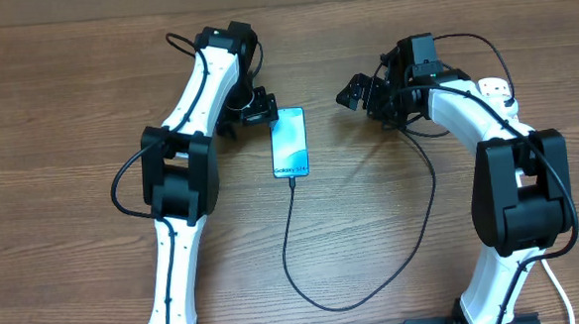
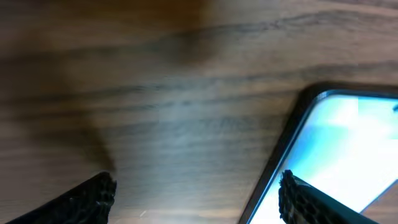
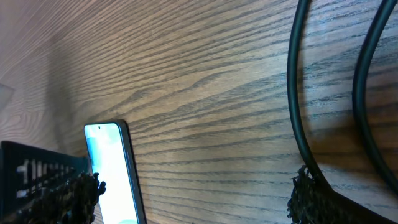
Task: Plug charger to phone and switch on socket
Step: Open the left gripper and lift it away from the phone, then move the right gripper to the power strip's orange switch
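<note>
The left claw (image 1: 255, 112) stands released, the phone (image 1: 289, 142) lying flat on the surface (image 1: 68, 94) just beside it. The charger (image 1: 285, 244) loops from the phone's edge, ending behind the right claw (image 1: 355, 91), also released.

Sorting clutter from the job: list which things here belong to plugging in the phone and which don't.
Job: phone, charger, socket (mostly hidden under the right arm), its white cord.
Other: wooden table.
</note>
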Controlling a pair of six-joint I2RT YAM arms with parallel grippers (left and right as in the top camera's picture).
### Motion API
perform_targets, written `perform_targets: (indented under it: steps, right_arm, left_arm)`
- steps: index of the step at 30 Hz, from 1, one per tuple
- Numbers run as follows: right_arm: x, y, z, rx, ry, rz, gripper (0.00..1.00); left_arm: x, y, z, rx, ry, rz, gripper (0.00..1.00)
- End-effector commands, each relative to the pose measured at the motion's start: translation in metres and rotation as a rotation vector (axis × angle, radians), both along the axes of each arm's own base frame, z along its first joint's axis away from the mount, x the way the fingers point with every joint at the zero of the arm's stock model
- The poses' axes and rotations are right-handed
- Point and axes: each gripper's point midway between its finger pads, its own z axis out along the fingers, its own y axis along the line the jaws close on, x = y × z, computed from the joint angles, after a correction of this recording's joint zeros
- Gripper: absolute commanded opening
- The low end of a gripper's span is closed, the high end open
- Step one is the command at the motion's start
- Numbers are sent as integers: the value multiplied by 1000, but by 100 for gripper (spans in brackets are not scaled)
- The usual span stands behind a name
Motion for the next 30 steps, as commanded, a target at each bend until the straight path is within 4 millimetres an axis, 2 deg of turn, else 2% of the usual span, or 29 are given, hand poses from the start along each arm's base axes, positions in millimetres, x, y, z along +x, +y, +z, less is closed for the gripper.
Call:
perform_targets:
  steps: [1, 3, 4, 5, 7, 8, 12, 15, 30]
  right_arm:
    - [5, 0, 4, -9, -23, 3, 100]
    - [5, 0, 5, -9, -24, 3, 100]
    - [5, 0, 5, -9, -24, 3, 100]
    - [5, 0, 5, -9, -25, 3, 100]
    - [6, 0, 5, -9, -29, 3, 100]
    - [7, 0, 5, -8, -32, 3, 100]
    - [7, 0, 6, -7, -35, 2, 100]
    - [7, 0, 6, -7, -35, 3, 100]
    - [3, 1, 5, -2, -14, 7, 100]
  left_arm:
    - [9, 8, 79, 36, -186, -55, 87]
    - [7, 10, 112, 33, -249, -65, 84]
    - [2, 9, 136, 23, -292, -88, 81]
    - [-7, 6, 172, 14, -363, -114, 82]
    - [-17, 4, 202, 12, -428, -125, 86]
    - [-21, 3, 215, 9, -457, -129, 99]
    - [-34, 2, 254, -9, -549, -136, 100]
    - [-38, 3, 264, -16, -573, -135, 100]
    - [-37, 2, 262, -14, -567, -136, 100]
